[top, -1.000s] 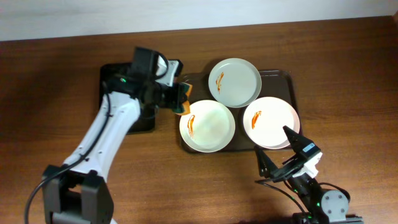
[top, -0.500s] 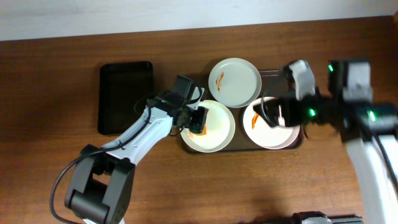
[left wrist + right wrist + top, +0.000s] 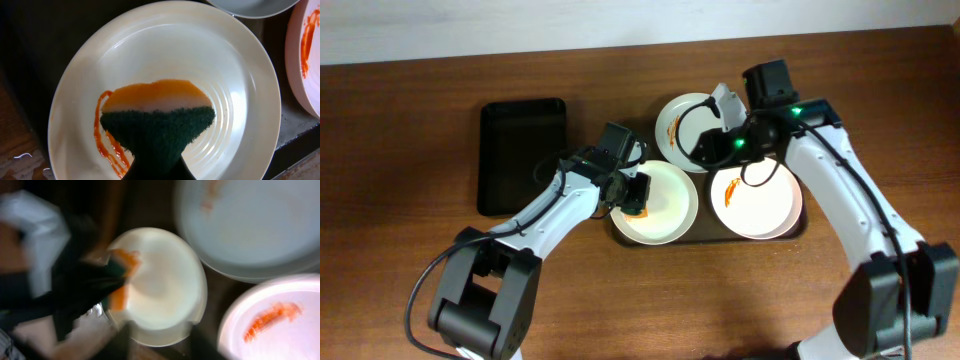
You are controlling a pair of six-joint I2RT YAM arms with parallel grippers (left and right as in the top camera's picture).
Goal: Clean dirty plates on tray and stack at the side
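Observation:
Three dirty plates lie on the dark tray. My left gripper is shut on a green-and-orange sponge pressed flat on the cream plate, beside red sauce streaks. The pale back plate and the right plate each carry an orange smear. My right gripper hovers over the lower part of the back plate. Its view is blurred, but its dark fingers stand apart with nothing between them.
A black rectangular tray lies on the wooden table to the left of the plates. The left arm crosses the table from the lower left. The right arm arches over the right plate.
The right arm swung from over the right plate up and left to the back plate, and its jaws narrowed. The left gripper carried the sponge onto the cream plate and stays there.

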